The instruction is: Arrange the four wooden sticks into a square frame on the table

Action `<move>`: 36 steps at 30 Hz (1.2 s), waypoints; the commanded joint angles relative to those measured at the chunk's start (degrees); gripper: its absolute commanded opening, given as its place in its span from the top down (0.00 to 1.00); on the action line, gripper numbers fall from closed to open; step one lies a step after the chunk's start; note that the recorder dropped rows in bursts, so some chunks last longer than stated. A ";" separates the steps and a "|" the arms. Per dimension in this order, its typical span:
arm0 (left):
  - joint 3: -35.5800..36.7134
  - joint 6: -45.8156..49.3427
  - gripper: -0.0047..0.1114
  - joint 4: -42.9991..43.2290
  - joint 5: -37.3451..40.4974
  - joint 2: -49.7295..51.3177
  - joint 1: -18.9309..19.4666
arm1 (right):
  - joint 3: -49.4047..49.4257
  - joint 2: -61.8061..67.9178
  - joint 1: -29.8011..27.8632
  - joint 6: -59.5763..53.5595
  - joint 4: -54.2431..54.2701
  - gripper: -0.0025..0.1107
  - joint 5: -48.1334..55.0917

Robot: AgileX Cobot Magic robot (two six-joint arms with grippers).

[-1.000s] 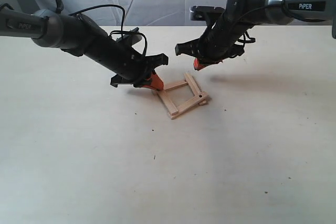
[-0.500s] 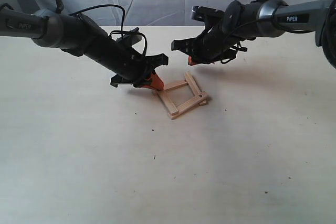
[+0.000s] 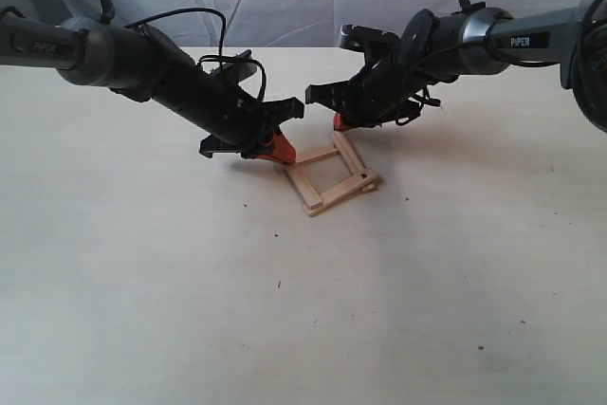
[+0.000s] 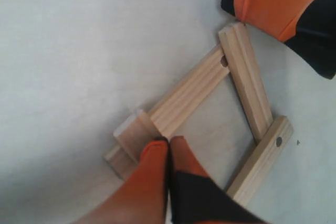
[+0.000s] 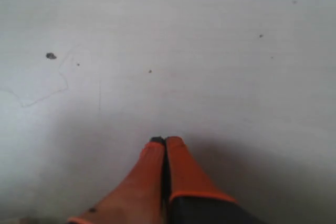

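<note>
The left gripper (image 4: 168, 144), jaws pressed together and empty, sits at one corner of the square frame (image 3: 327, 175), which lies mid-table (image 3: 142, 282) between both arms. The right gripper (image 3: 340, 121), likewise closed on nothing, hangs just beside the far corner. The four wooden sticks (image 4: 191, 90) all look placed and overlapped, so this reads as final squaring. The next move calls for gentle corner nudges that do not knock the overlaps apart.
</note>
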 commanded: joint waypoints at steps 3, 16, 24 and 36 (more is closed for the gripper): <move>-0.11 0.26 0.96 1.16 0.28 0.03 -0.33 | -0.25 -0.13 -0.08 -1.65 0.21 0.98 2.44; -0.11 0.39 0.96 1.14 0.28 0.03 -0.33 | -0.25 -0.40 -0.24 -1.65 1.06 0.98 2.18; -0.11 0.39 0.96 0.88 0.16 0.03 -0.33 | -0.25 -4.17 -1.99 -1.65 0.51 0.98 2.56; -2.97 0.39 0.96 0.14 0.45 -0.19 -0.33 | -0.25 -6.54 -3.69 -1.42 0.28 0.98 5.57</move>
